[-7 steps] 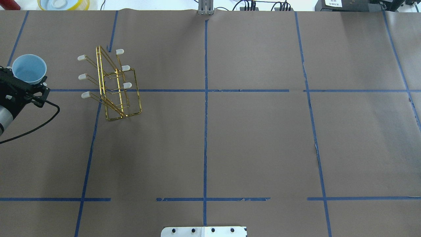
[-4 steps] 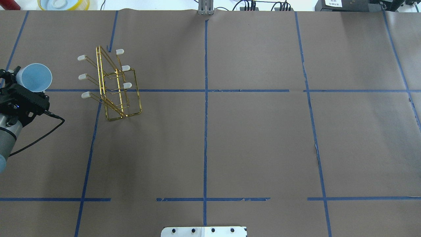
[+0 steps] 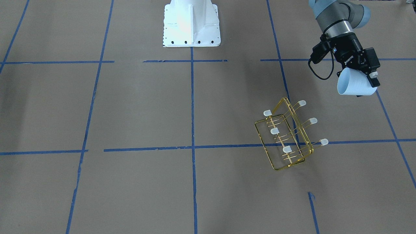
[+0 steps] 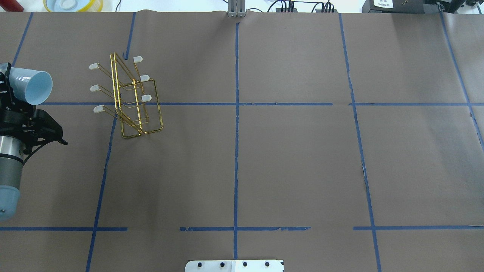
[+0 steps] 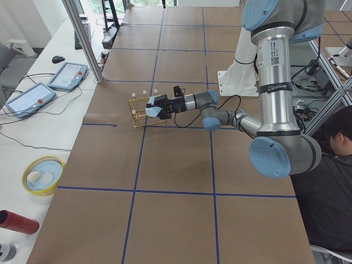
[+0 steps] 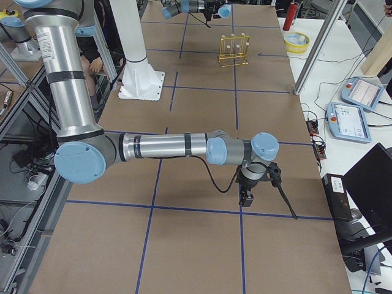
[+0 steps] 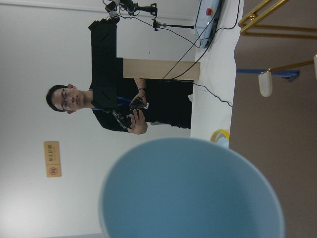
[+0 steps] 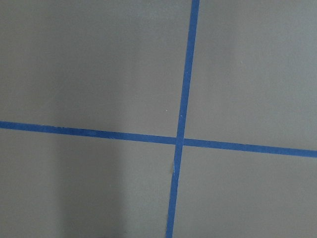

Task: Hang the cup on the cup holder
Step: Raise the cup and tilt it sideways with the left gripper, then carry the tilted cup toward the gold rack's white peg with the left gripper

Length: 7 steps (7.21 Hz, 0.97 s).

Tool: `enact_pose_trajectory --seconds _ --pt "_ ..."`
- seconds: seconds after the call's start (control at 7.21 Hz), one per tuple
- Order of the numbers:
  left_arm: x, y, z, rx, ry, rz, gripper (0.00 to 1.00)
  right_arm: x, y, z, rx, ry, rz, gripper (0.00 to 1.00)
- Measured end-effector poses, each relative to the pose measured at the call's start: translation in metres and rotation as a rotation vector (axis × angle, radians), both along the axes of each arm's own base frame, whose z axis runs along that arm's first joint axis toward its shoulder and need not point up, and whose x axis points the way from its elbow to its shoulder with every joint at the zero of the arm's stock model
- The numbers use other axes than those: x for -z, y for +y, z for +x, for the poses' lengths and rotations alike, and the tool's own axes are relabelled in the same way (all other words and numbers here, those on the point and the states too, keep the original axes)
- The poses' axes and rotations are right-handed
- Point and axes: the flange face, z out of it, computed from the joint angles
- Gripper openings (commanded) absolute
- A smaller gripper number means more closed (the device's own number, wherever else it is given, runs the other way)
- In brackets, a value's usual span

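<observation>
My left gripper is shut on the pale blue cup, held off the table at its left end. The cup lies tilted on its side, its open mouth turned toward the cup holder. The gold wire cup holder stands to the cup's right, a clear gap between them; its white-capped prongs point outward on both sides. In the left wrist view the cup's rim fills the bottom and a prong tip shows at upper right. My right gripper hangs low over bare table far from both; I cannot tell whether it is open.
A yellow-rimmed bowl and a red cylinder sit off the table's far left corner. Control pendants lie on the side bench. A person stands beyond the table; another sits by the robot. The robot's base is at the middle of the table's near edge.
The left wrist has rotated: the cup went from mouth-up to lying sideways with its mouth facing the cup holder. The cup holder has not moved.
</observation>
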Motion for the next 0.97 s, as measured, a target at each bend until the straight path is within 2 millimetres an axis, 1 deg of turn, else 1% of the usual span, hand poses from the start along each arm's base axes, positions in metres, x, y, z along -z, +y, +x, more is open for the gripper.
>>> enact_pose_trajectory --seconds 0.55,0.83,0.97 --pt "0.015 0.018 0.015 0.088 -0.407 0.049 0.12 0.0 0.0 0.0 0.0 0.0 0.0 1.0" --pt "0.018 0.029 0.038 0.096 -0.576 0.056 0.11 0.0 0.0 0.0 0.0 0.0 0.0 1.0" --pt "0.014 0.031 0.054 0.098 -0.624 0.058 0.11 0.0 0.0 0.0 0.0 0.0 0.0 1.0"
